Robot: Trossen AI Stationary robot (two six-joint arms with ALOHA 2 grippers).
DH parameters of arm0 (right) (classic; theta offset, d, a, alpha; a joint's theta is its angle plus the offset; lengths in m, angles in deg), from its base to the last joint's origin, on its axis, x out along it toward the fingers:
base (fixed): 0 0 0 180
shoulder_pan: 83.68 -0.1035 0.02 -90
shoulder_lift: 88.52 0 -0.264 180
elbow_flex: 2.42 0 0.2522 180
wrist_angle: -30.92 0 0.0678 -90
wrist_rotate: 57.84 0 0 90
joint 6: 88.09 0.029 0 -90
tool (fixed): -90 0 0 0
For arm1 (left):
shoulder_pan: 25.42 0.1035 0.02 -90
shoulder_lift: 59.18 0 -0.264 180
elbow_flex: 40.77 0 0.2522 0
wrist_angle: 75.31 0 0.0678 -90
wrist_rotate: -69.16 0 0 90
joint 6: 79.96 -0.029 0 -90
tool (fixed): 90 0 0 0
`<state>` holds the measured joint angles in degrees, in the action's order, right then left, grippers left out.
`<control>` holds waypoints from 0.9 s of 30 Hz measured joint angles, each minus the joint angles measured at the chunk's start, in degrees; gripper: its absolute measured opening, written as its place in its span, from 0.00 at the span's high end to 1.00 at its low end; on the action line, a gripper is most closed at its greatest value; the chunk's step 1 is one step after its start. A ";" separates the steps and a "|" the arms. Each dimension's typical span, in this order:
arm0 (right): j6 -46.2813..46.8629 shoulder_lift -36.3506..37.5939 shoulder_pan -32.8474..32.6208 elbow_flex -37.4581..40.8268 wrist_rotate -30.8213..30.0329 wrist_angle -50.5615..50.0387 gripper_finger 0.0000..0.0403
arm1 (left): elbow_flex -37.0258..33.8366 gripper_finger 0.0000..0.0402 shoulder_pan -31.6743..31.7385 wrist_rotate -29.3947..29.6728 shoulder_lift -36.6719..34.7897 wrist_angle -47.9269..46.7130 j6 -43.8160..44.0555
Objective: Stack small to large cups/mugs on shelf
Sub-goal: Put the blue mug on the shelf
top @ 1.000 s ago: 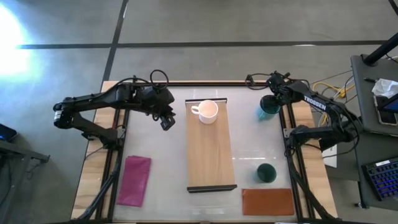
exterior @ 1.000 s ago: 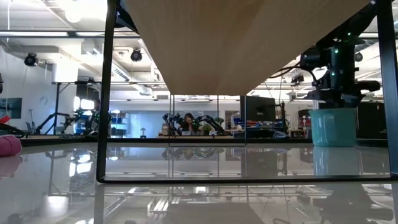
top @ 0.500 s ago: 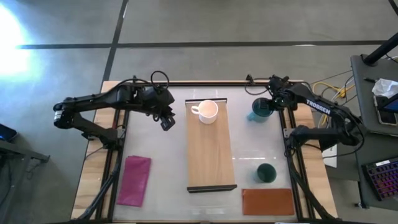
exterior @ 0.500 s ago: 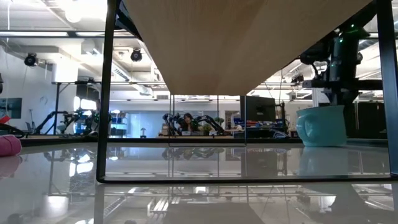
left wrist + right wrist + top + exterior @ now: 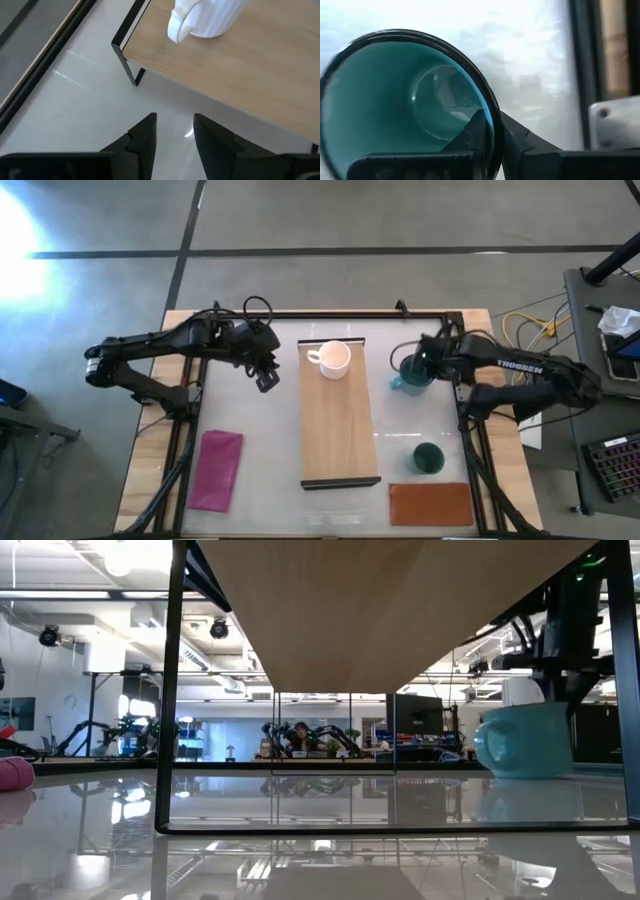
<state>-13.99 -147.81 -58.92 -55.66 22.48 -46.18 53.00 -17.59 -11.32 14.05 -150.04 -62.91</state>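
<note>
Right of the shelf (image 5: 335, 420), our right gripper (image 5: 428, 361), clamped on the teal mug's (image 5: 410, 370) rim, has carried it closer for stacking; the left gripper (image 5: 266, 377) waits unclenched.

The right gripper (image 5: 418, 365), clamped on the teal mug (image 5: 411, 371), has carried it leftward and downward in the high view, closer to the shelf (image 5: 338, 430).

Three mugs: white mug (image 5: 334, 359), teal mug (image 5: 411, 370), dark green mug (image 5: 428, 458); one shelf (image 5: 338, 435); one magenta cloth (image 5: 217, 470); one reddish-brown mat (image 5: 431, 503).
</note>
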 joint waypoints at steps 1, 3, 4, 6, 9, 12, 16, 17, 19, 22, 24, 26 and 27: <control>2.28 -0.50 -1.83 0.64 -0.06 0.82 0.94 | 0.00 0.71 -0.02 0.00 -0.05 0.02 -0.50; 5.90 -1.25 -5.34 1.75 -0.30 3.83 0.94 | 0.00 0.71 -0.02 0.00 -0.17 0.00 -1.36; 7.06 -1.44 -6.87 2.02 -0.71 5.04 0.94 | 0.00 0.71 -0.02 0.00 -0.22 0.00 -1.39; 8.36 -1.76 -9.30 2.22 -2.13 5.89 0.92 | -0.01 0.71 -0.02 0.00 -0.22 -0.02 -1.56; 9.08 -2.29 -11.21 2.15 -2.56 5.34 0.86 | -0.01 0.71 -0.02 -0.01 -0.22 -0.02 -2.59; 8.40 -1.94 -11.33 1.50 -2.78 4.96 0.79 | 0.00 0.71 0.00 -0.01 -0.22 -0.04 -2.67; 7.38 -2.00 -11.26 1.83 -3.22 3.28 0.71 | 0.00 0.71 0.00 -0.02 -0.22 -0.04 -2.68; 6.87 -2.01 -11.26 1.87 -3.50 3.26 0.69 | -0.01 0.71 0.00 -0.02 -0.22 -0.06 -2.68; 6.09 -2.03 -11.26 2.00 -4.55 3.27 0.67 | -0.02 0.71 0.00 -0.02 -0.22 -0.06 -2.68; 5.79 -2.00 -11.26 2.05 -6.15 3.45 0.64 | -0.02 0.71 0.00 -0.02 -0.22 -0.04 -2.63; 5.14 -2.00 -11.25 2.07 -7.58 3.53 0.63 | 0.00 0.71 0.00 -0.02 -0.22 -0.04 -2.60; 4.32 -2.00 -11.14 2.11 -8.71 3.65 0.62 | -0.02 0.71 0.00 -0.02 -0.22 -0.02 -2.56; 3.85 -1.99 -11.03 2.16 -9.09 3.78 0.62 | -0.01 0.71 0.00 -0.02 -0.22 -0.02 -2.48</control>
<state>-10.15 -149.80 -69.96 -53.49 13.39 -42.40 52.99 -17.58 -11.34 13.83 -150.07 -65.39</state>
